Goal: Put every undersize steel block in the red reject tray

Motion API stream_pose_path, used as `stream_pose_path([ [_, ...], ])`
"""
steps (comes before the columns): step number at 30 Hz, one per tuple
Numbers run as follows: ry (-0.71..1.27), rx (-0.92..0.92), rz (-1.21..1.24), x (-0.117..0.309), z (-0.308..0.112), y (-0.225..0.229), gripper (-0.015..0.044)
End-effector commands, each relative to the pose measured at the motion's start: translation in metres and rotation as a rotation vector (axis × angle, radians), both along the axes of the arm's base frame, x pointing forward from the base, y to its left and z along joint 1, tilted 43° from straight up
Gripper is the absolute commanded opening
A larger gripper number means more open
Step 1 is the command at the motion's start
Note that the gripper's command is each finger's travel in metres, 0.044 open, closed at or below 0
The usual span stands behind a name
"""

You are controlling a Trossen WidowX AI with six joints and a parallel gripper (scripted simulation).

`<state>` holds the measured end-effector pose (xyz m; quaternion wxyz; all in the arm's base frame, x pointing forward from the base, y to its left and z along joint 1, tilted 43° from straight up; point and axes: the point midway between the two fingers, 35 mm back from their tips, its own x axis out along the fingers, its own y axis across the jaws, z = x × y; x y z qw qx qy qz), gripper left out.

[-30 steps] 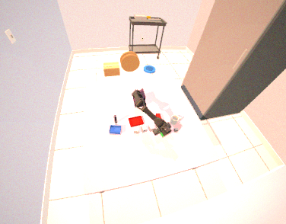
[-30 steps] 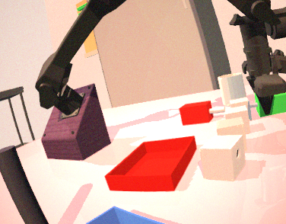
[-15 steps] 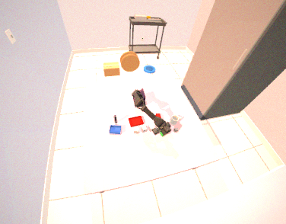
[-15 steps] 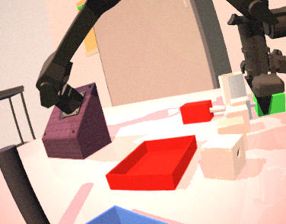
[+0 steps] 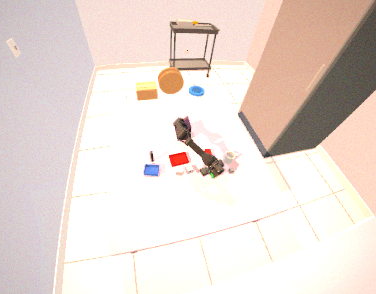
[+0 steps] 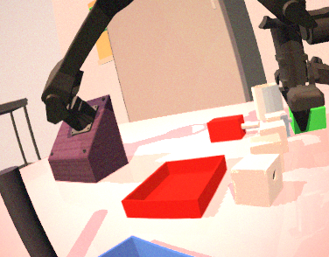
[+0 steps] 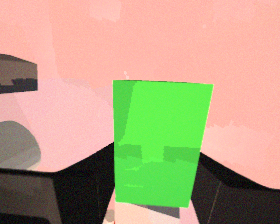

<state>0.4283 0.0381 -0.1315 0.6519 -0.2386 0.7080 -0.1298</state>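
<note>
The black fingers point(image 6: 302, 117) grasp the smooth green rectangular gauge handle point(image 6: 314, 119) point(image 7: 158, 142). In the exterior view, the pale, square-edged steel block point(image 6: 256, 180) with a round hole sits at four o'clock, just beside the empty-looking, shallow red rectangular tray point(image 6: 178, 188).

1. The green GO gauge point(image 5: 212, 175) point(image 6: 316, 120) point(image 7: 161, 132) had a boxy, bright handle, clamped between the gripper's fingers; whether its pin sat in a hole could not be told
2. The red reject tray point(image 5: 179, 159) point(image 6: 164, 209) lay flat, shallow and open, its inner floor bare
3. The nearest pale block point(image 6: 255, 180) stood just beside the tray, a dark round hole in one side
4. More pale blocks point(image 6: 265, 145) stood beyond it, partly overlapping in the exterior view
</note>
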Motion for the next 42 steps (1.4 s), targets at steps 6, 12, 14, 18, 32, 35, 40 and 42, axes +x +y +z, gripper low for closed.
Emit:
stream_pose_path([
  [6,-0.01,0.005,-0.002,-0.004,0.003,0.002,0.0],
  [12,-0.01,0.005,-0.002,-0.007,0.003,0.001,0.0],
  [14,-0.01,0.005,-0.002,-0.007,0.004,0.001,0.0],
  [18,-0.009,0.003,-0.001,-0.007,0.003,0.0,0.0],
  [32,-0.009,0.004,-0.001,-0.001,0.002,0.001,0.0],
  [35,-0.009,0.005,-0.001,0.001,0.002,0.002,0.0],
  [40,-0.01,0.005,-0.002,0.003,0.002,0.002,0.0],
  [42,-0.01,0.005,-0.002,0.003,0.002,0.002,0.0],
])
